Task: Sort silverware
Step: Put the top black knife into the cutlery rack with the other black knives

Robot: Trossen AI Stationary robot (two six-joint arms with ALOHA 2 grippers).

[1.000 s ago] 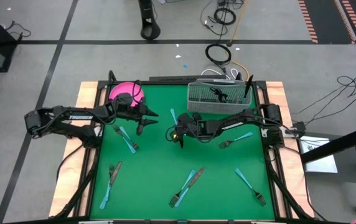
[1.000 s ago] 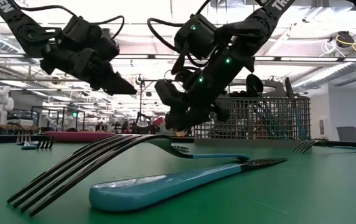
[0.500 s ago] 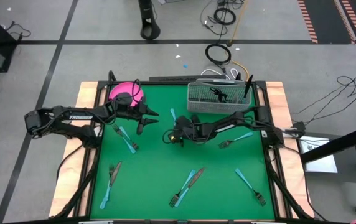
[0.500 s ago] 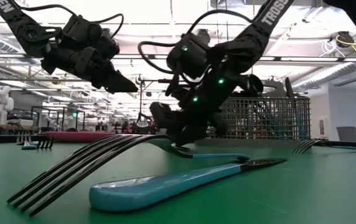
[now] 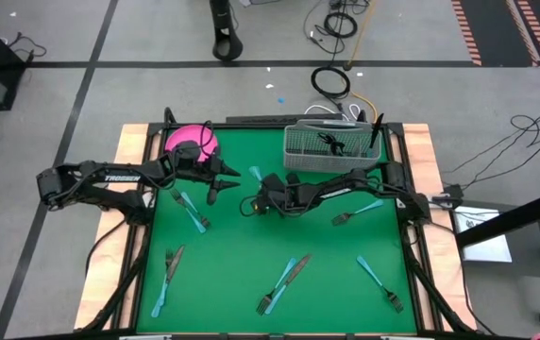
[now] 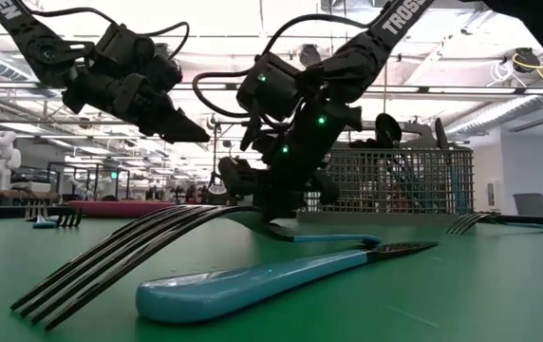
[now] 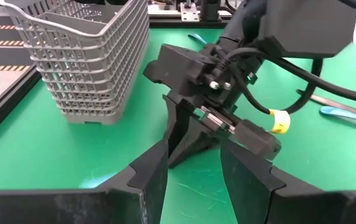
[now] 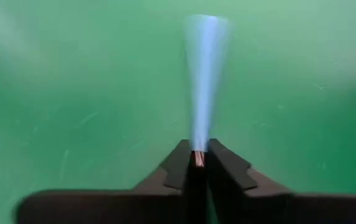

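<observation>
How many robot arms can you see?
2. The left arm reaches in from the left beside the pink plate; the right arm reaches from the right, near the basket.

The table (image 5: 138, 142) has a green mat bordered by light wood and stands on a grey floor (image 5: 43, 94) marked with dark tape lines. Black cables (image 5: 331, 83) lie coiled on the floor beyond the table's far edge; orange-striped marking (image 5: 497, 28) runs at the far right. The low view shows a large hall with ceiling strip lights (image 6: 6, 52) and white beams.
</observation>
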